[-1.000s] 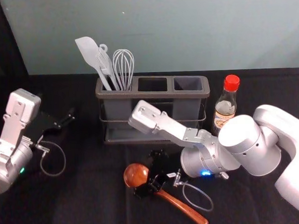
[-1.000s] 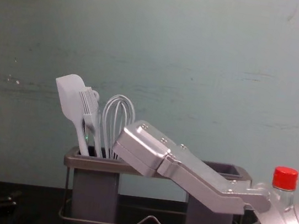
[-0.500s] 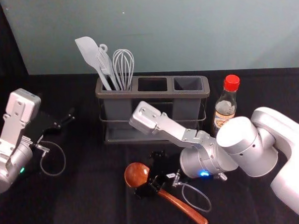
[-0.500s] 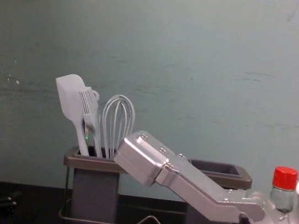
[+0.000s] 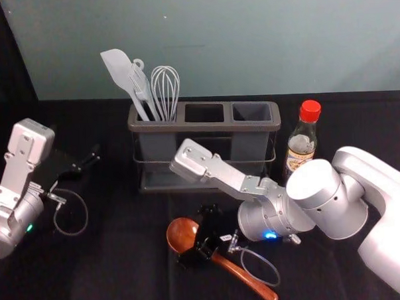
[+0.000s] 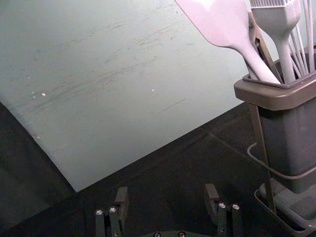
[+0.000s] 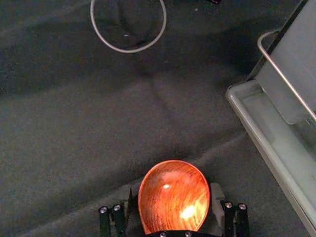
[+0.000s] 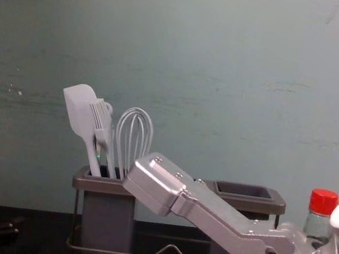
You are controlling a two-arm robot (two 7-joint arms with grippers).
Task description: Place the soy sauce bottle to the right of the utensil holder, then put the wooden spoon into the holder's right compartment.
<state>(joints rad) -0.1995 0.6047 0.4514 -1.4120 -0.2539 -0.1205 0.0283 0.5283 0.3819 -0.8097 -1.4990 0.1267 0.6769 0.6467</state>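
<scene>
The wooden spoon (image 5: 245, 277) lies on the black cloth in front of the utensil holder (image 5: 186, 126). My right gripper (image 5: 201, 237) is low over the spoon where bowl meets handle; in the right wrist view the open right gripper (image 7: 173, 205) has the spoon's bowl (image 7: 174, 195) between its fingers, the handle hidden. Just right of the holder stands the soy sauce bottle (image 5: 301, 145), upright and red-capped. The holder's right compartment (image 5: 251, 112) is empty. Off to the holder's left, my left gripper (image 5: 77, 160) is parked; the left wrist view shows the left gripper (image 6: 166, 202) open with nothing held.
A spatula (image 5: 119, 70), a brush and a whisk (image 5: 165, 88) stand in the holder's left compartment. My right forearm crosses in front of the holder's right half and near the bottle. Behind everything is a wall (image 8: 227, 78). A thin cable loops beside each gripper.
The right arm's elbow and forearm have shifted slightly left and toward the near side, uncovering a little more of the bottle. The gripper has barely moved. The left arm and bottle are still.
</scene>
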